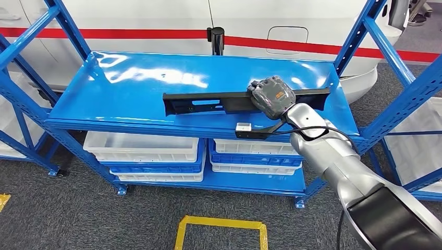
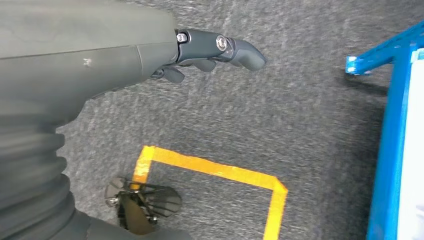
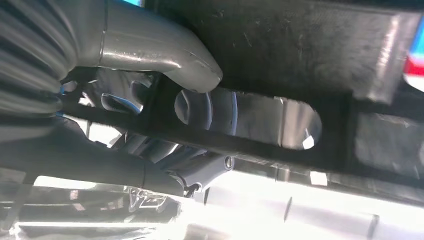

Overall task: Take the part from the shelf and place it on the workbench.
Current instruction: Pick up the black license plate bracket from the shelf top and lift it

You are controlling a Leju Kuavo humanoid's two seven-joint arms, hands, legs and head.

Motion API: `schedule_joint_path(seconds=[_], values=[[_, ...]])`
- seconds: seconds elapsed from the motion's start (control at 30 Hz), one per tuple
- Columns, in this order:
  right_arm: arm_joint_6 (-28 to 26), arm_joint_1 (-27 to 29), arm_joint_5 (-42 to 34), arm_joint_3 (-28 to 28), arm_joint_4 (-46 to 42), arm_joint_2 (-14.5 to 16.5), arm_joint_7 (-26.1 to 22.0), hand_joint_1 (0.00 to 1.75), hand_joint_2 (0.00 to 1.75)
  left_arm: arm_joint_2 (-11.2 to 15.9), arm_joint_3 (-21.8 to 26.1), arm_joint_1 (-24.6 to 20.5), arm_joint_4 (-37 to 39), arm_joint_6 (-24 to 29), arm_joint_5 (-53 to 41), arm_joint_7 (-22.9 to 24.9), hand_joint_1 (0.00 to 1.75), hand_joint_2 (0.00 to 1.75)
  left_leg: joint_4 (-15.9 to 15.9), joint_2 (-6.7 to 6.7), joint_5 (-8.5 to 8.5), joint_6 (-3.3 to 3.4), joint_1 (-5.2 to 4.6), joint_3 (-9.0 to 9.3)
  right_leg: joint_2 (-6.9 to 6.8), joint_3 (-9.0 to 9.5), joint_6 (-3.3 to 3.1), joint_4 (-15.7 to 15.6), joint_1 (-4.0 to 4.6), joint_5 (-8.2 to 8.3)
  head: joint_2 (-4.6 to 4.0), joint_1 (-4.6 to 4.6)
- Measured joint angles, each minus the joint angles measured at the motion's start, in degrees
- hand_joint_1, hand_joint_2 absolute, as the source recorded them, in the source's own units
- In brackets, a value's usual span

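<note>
1. Part: a long, narrow black plastic trim piece (image 1: 208, 101) with slotted cut-outs lies lengthwise on the glossy top deck of the blue metal shelf (image 1: 130, 83), towards its front and right side.
2. The right hand (image 1: 272, 95), grey with darker fingers, is closed over the part right of its middle; in the right wrist view the thick grey thumb (image 3: 165, 50) presses one face of the black piece while the dark fingers (image 3: 165, 155) wrap the other side, seen through an oblong slot (image 3: 250, 117).
3. The silver right arm (image 1: 333, 156) reaches in from the lower right, over the front edge of the shelf.
4. The left hand (image 2: 210, 52) hangs over the grey carpet floor (image 2: 280, 110), fingers loosely curled and holding nothing.
5. White plastic bins (image 1: 140, 148) sit on the lower deck, stacked with blue ones.
6. A yellow tape outline (image 1: 221, 229) marks the floor in front of the shelf.
7. Behind the shelf stands a white vehicle behind a red barrier belt.
</note>
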Motion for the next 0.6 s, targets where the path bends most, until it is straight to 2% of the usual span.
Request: schedule_joint_path(seconds=[0.2,0.4,0.6], values=[[-1.4,2.6,-1.2,-1.6,-9.6,-2.7,-0.4,1.75,1.75,0.0,0.3,0.0,0.0,-0.1,0.0,1.7,0.0,1.75,0.0,0.02,0.0,0.0,0.0,-0.03,0.01,-0.01,0.0,0.0,0.0,0.0,0.0,0.0],[-1.5,3.5,-1.4,-2.3,-13.1,-3.8,-0.3,1.75,1.75,0.0,0.4,0.0,0.0,-0.3,-0.1,2.2,0.0,1.75,0.0,0.02,0.0,0.0,0.0,-0.01,0.01,-0.02,0.0,0.0,0.0,0.0,0.0,-0.01],[-1.9,4.8,-3.3,-3.5,-19.0,-5.0,-0.4,1.75,1.75,0.0,0.2,-0.1,0.0,-1.3,-2.4,8.6,0.0,1.75,0.1,0.0,-0.02,0.02,-0.05,-0.05,0.0,-0.04,0.08,0.0,-0.26,0.05,0.0,-0.02]])
